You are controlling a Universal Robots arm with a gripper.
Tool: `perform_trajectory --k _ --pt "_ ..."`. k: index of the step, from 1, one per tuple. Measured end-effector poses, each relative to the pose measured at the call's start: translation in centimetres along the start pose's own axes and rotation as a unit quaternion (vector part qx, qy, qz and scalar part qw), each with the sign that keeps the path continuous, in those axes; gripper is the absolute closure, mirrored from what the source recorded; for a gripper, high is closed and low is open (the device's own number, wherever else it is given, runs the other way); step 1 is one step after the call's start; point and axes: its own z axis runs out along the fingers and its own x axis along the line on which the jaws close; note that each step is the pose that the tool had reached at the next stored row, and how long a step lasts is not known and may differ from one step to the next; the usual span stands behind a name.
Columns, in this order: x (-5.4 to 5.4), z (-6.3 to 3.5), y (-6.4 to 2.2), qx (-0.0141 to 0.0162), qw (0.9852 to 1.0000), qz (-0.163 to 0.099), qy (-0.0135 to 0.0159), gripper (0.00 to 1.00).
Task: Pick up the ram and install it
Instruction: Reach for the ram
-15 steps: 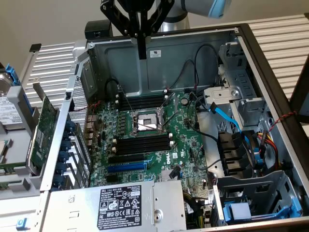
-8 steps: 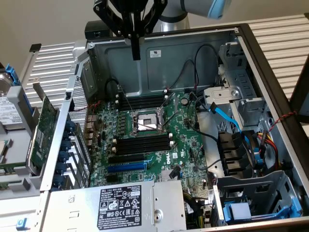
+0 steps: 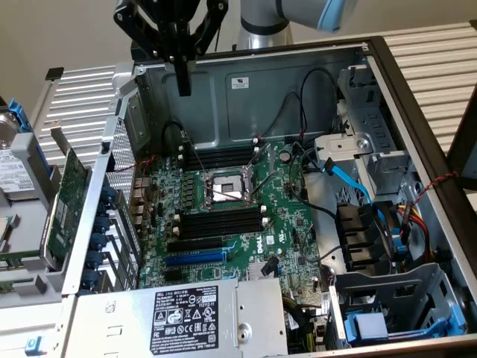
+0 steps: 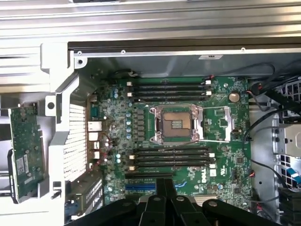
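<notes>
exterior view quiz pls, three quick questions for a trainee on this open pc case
1. True or false: the black tool is shut and hangs above the open grey metal computer case.
2. The silver processor socket sits between: A) two banks of long black memory slots; B) two fans; C) two hard drives.
3. Short answer: is any stick seated in those slots?

Key: 1 true. 2 A. 3 no, they all look empty.
</notes>
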Motion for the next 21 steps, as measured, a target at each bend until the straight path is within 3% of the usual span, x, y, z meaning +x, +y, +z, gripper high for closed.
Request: perform_trajectory --k 21 --pt "9.5 -0.22 -0.67 0.0 1.0 0.0 0.0 0.89"
